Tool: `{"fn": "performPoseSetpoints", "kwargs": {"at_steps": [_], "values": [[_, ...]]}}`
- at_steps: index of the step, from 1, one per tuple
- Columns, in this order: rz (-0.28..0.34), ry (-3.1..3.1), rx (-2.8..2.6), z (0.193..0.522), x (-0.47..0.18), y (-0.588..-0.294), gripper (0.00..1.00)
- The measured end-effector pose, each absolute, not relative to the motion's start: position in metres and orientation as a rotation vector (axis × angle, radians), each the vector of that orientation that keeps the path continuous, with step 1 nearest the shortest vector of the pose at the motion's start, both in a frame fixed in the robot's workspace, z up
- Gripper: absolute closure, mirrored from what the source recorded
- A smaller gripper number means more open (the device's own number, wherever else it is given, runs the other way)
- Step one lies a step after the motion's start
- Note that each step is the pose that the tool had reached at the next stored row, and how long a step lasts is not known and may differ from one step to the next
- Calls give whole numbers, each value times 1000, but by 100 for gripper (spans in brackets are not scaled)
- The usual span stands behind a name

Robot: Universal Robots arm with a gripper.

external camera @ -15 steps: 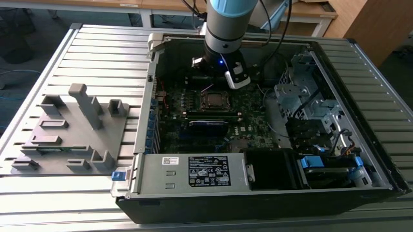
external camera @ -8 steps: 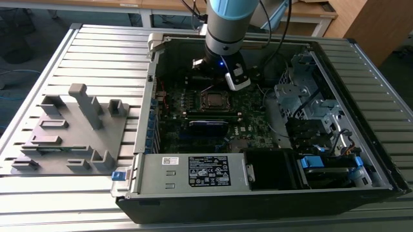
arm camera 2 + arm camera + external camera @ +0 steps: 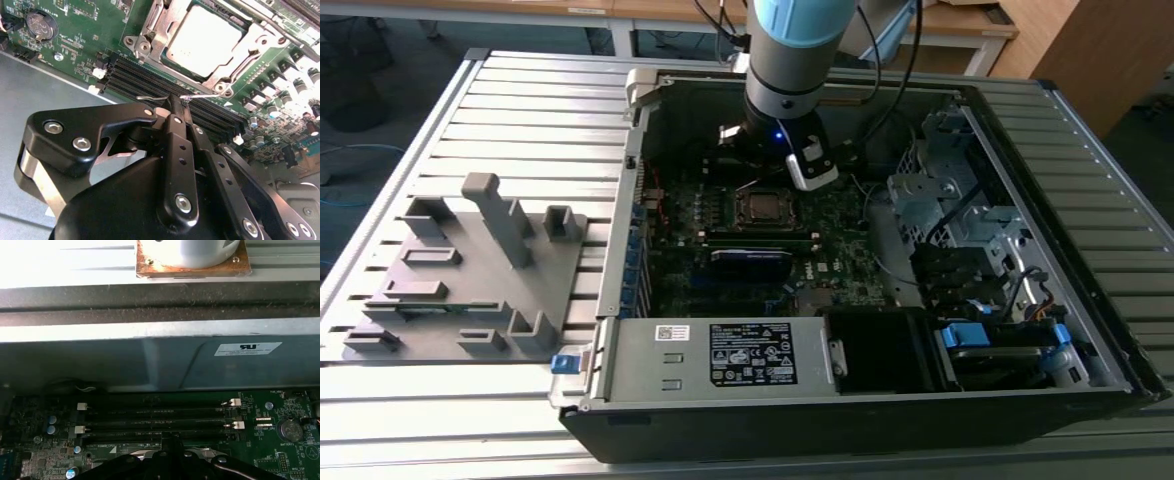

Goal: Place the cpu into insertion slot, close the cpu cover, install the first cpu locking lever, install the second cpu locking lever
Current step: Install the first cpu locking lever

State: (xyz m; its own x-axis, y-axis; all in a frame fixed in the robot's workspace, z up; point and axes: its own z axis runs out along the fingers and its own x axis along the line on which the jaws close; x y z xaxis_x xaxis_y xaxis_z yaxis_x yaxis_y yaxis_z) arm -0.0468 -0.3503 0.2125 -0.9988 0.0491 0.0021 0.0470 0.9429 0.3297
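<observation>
Black two-fingered hand point(image 3: 176, 104) drawn narrow, fingers pressed together, tips at a thin silver wire locking lever point(image 3: 150, 98); whether they pinch it is hard to tell. Just beyond the tips, the flat silver-grey cpu point(image 3: 202, 40) sits in the square black insertion slot point(image 3: 186, 71). The slot is largely hidden under the silver metal frame of the cpu cover point(image 3: 150, 30).

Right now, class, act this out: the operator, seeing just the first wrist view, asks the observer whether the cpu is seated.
Observer: Yes; in the second wrist view the cpu sits framed by the cpu cover.
Operator: Any lever in hand?
Observer: Hard to tell; the end effector is drawn narrow, its tips at a thin wire locking lever.
Operator: Anything else nearby?
Observer: In the exterior view, a grey fixture tray lies at the exterior view's left.
</observation>
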Motion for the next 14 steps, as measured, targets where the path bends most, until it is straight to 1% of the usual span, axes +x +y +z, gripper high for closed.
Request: {"fn": "performPoseSetpoints", "kwargs": {"at_steps": [14], "values": [[496, 3094, 77, 208, -45, -347, 89]]}}
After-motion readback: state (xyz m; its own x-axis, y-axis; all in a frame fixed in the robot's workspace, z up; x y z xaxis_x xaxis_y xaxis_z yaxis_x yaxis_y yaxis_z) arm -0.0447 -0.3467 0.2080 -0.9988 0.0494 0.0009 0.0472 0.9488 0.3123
